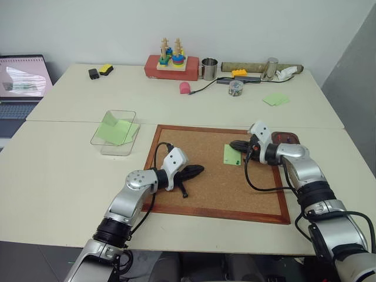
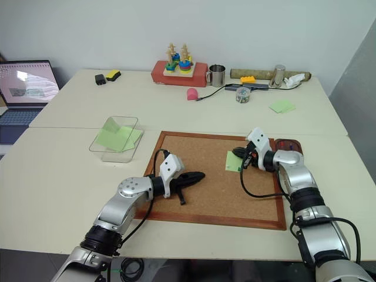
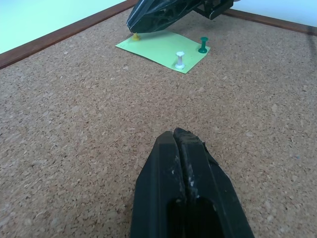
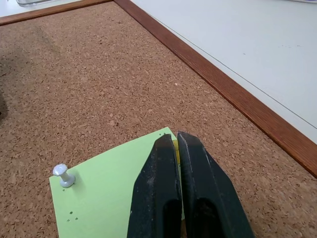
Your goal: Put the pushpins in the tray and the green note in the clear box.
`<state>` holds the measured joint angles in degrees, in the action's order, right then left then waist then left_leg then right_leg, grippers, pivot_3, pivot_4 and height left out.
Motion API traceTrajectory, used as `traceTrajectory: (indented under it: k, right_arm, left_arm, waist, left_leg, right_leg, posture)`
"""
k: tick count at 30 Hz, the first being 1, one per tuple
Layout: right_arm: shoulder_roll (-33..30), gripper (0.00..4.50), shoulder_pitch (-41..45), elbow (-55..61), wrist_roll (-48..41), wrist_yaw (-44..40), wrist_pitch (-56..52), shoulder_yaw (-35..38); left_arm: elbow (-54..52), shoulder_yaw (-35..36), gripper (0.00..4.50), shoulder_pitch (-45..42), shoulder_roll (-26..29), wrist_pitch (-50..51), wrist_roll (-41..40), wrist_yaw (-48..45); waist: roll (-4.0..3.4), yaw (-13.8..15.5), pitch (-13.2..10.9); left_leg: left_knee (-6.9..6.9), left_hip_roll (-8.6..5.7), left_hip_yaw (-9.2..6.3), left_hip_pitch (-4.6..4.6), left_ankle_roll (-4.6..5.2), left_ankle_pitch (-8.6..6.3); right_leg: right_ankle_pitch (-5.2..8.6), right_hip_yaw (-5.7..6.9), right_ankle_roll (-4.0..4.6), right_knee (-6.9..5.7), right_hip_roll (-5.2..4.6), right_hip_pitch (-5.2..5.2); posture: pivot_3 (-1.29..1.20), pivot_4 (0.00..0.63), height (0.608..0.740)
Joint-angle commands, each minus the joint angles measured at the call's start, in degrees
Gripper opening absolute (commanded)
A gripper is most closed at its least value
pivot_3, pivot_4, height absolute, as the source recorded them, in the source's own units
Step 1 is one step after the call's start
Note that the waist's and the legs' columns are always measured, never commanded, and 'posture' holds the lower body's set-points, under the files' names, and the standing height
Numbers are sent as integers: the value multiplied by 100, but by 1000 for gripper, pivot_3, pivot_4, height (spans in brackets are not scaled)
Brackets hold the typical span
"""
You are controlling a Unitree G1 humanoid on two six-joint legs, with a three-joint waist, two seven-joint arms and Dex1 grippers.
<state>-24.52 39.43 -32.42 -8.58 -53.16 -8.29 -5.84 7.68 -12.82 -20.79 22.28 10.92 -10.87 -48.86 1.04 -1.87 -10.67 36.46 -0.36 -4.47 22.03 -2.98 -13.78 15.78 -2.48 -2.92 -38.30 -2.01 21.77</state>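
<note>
The green note (image 3: 163,47) lies on the corkboard (image 1: 194,130), pinned by three pushpins: a yellow one (image 3: 135,36), a white one (image 3: 180,60) and a dark green one (image 3: 202,45). My right gripper (image 1: 235,144) is at the note's far corner, its fingers shut on the yellow pushpin, a sliver of which shows between the tips (image 4: 173,145). My left gripper (image 1: 197,170) rests shut and empty over the board's middle, pointing at the note. The tray (image 1: 286,139) sits just right of the board, behind my right wrist. The clear box (image 1: 114,132) stands left of the board.
A bent green sheet (image 1: 116,129) lies in the clear box. At the table's back are a metal cup (image 1: 209,69), a small jar (image 1: 236,88), a red toy block (image 1: 167,66) and a pair of green slips (image 1: 275,99). A laptop (image 1: 20,82) is far left.
</note>
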Motion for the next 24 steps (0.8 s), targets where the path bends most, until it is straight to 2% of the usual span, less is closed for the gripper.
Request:
traceTrajectory:
  k: [1, 14, 18, 24]
  right_arm:
    - [20, 46, 78, 658, -380, -140, -13, 292]
    - [-31, 46, -34, 1294, -670, 29, -485, 559]
    - [-316, 46, 30, 1232, -628, 247, -560, 802]
    - [-1033, 46, 127, 343, -3, 1404, -456, 1143]
  left_arm:
    - [202, -10, 0, 121, 6, 153, 205, 187]
    - [287, -69, 0, 90, -45, 164, 306, 322]
    - [228, -92, 0, 137, -62, 178, 323, 324]
    - [217, -91, 0, 133, -76, 150, 360, 331]
  waist:
    - [0, 0, 0]
    - [-1, -2, 1]
    - [-2, 0, 1]
    - [-3, 3, 2]
  left_leg:
    - [0, 0, 0, 0, 0, 0]
    - [32, 0, 0, -12, 0, 0]
    - [33, -1, -1, -11, 0, 0]
    - [33, -3, 3, -10, 1, 0]
  right_leg:
    - [0, -1, 0, 0, 0, 0]
    - [1, -4, -1, -45, 3, -3]
    - [1, -4, -1, -45, 3, -4]
    - [1, -7, -1, -42, 1, -4]
  posture:
    - [0, 150, 740]
    - [0, 150, 740]
    - [0, 150, 740]
    - [0, 150, 740]
